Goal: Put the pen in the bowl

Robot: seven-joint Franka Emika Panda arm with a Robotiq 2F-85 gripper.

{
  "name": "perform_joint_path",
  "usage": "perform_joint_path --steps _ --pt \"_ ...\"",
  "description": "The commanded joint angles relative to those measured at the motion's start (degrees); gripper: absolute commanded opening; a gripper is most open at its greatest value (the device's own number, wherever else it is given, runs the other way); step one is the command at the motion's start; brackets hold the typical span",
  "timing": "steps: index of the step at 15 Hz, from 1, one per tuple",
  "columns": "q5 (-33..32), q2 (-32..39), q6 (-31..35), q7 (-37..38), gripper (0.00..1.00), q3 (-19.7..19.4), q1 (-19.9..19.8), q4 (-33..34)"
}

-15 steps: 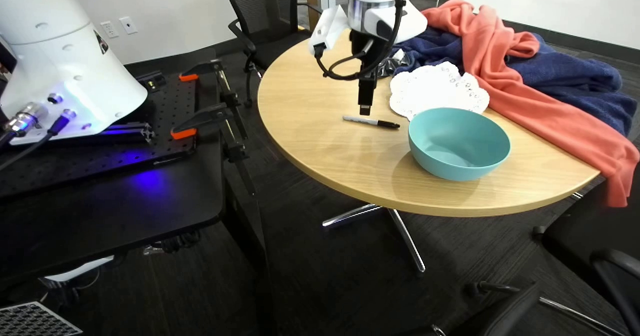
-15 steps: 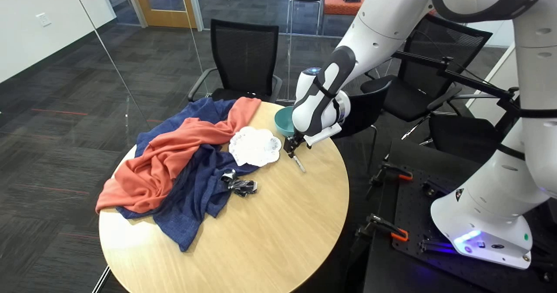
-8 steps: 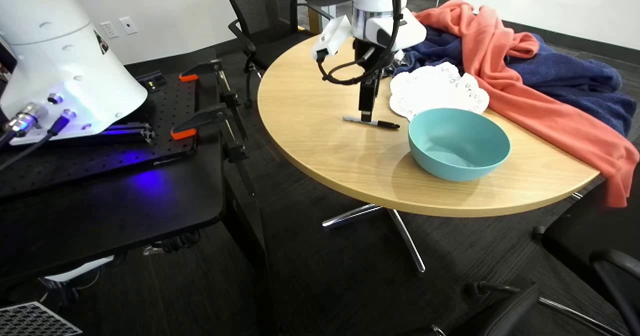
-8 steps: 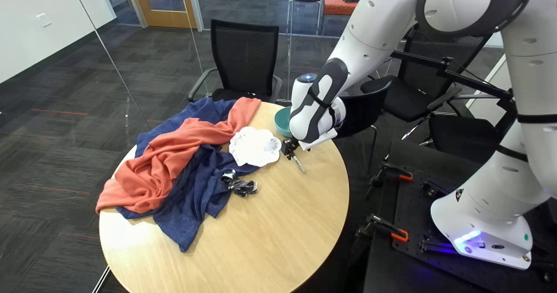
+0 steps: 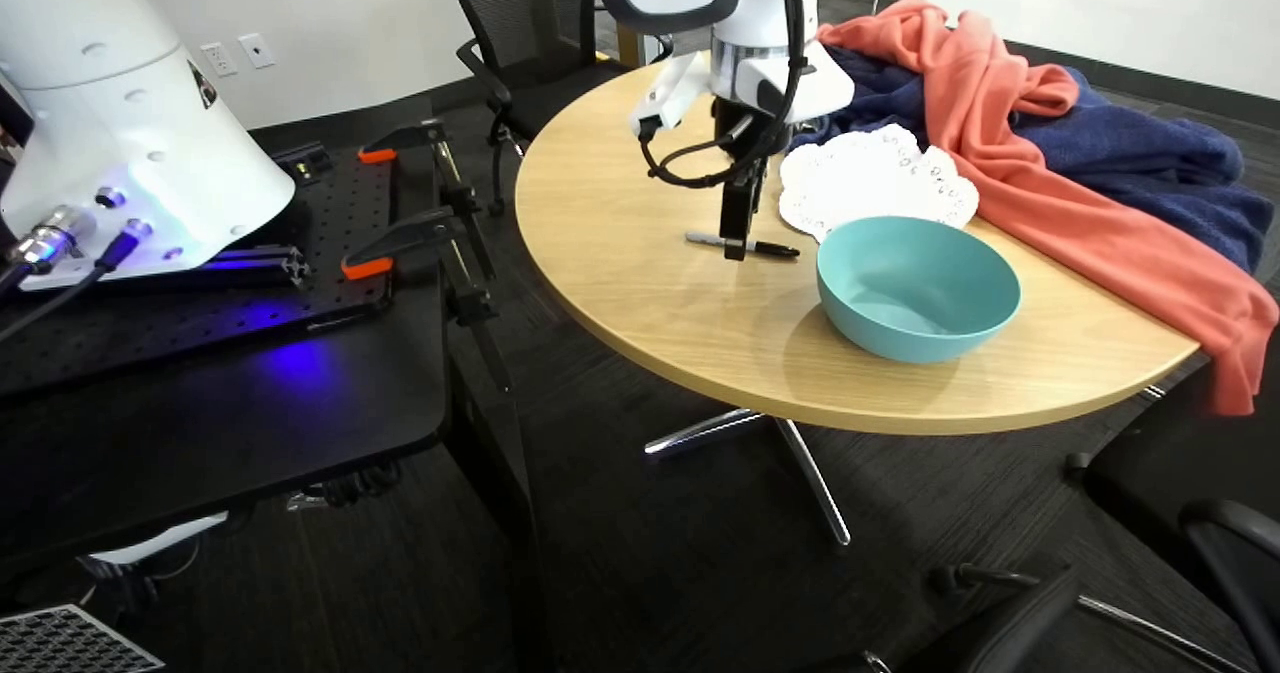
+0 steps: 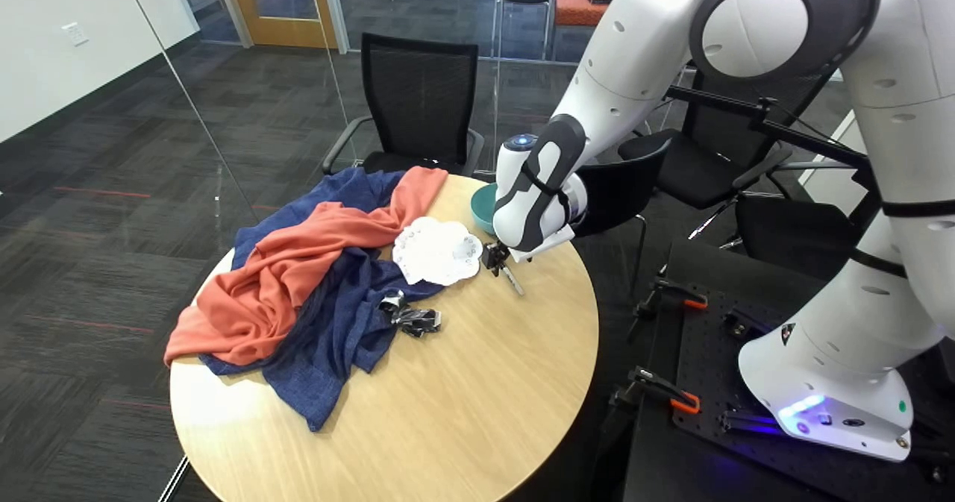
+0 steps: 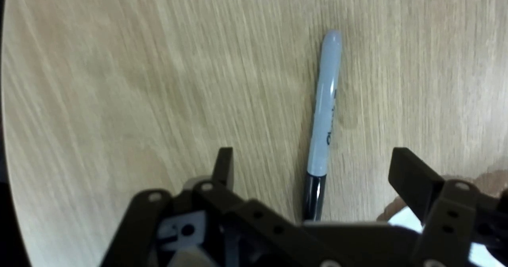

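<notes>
The pen (image 7: 323,118) is slim, grey and dark-lettered, black at one end, the gripper (image 7: 312,162) spread wide.

Can't see six-o'clock tip of pen (image 7: 322,126) in wrist view, behind gripper (image 7: 313,166). In an exterior view, can't see three-o'clock side of bowl (image 6: 483,207), behind arm (image 6: 619,66).

The tool (image 7: 313,160) has come down closer to the table (image 5: 630,203) and pen (image 7: 324,110).

End effector (image 7: 312,160) downward; jaws apart
</notes>
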Motion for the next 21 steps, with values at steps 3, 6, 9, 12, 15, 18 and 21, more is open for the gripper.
perform_joint_path --steps 3,6,9,12,15,18,21 --pt "-1.6 1.7 0.4 3.3 0.58 -2.3 2.3 1.6" --pt "-1.6 2.0 0.2 3.3 0.34 -2.7 2.6 2.0" --pt "-1.5 2.0 0.2 3.7 0.12 -2.8 2.7 2.1" --pt "-1.6 2.1 -0.1 4.1 0.0 -3.0 3.0 2.3" --pt "-1.7 -0.2 0.3 3.9 0.03 -3.2 3.5 0.2" --pt "-1.7 -5.0 0.7 2.3 0.03 -2.5 2.9 -3.4" --pt "-1.7 -9.8 0.7 1.2 0.03 -2.2 1.7 -6.3"
